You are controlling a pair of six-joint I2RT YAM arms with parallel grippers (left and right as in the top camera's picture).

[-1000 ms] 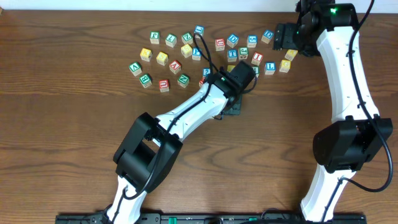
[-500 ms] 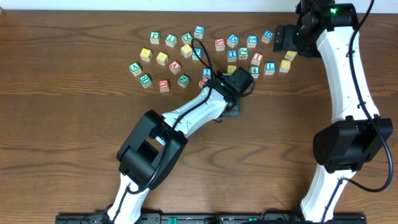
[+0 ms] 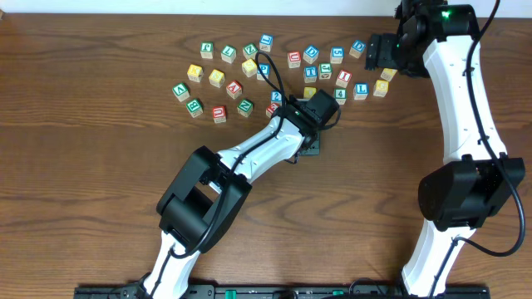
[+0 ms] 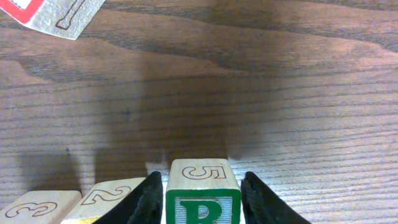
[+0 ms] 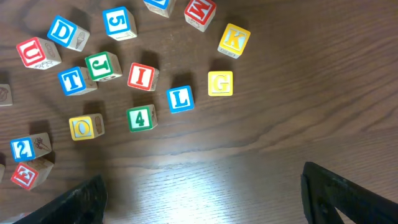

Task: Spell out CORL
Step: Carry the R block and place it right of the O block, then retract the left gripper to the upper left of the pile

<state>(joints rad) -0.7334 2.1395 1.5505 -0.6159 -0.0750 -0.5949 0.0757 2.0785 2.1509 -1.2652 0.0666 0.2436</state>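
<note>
Trouble most likely at the release. Left end effector [image 4: 202,180] letting go of the R block [image 4: 203,194], fingers [image 4: 149,202] opening on both sides, green letter toward the wrist camera, red 5 on top. Cannot tell whether lifted clear of the table [image 4: 280,93] or resting on it. Could twist on release and land wrong face up, spoiling the word. Numbered blocks [image 4: 106,199] just beside the R block on its left in the wrist view, close enough to be dragged or knocked by any sideways sweep. Bare wood ahead of the R block, seemingly room for a row.

Right end effector [image 5: 204,177] released, fingers wide apart with nothing between, hovering over the scattered blocks. O block [image 5: 86,126] and L block [image 5: 180,98] loose among them, apart from the R block. C not read with certainty. G block [image 5: 220,83] near the L block, easy to nudge during a reach.

No tray, box or bowl in view, so nothing contained anywhere.
</note>
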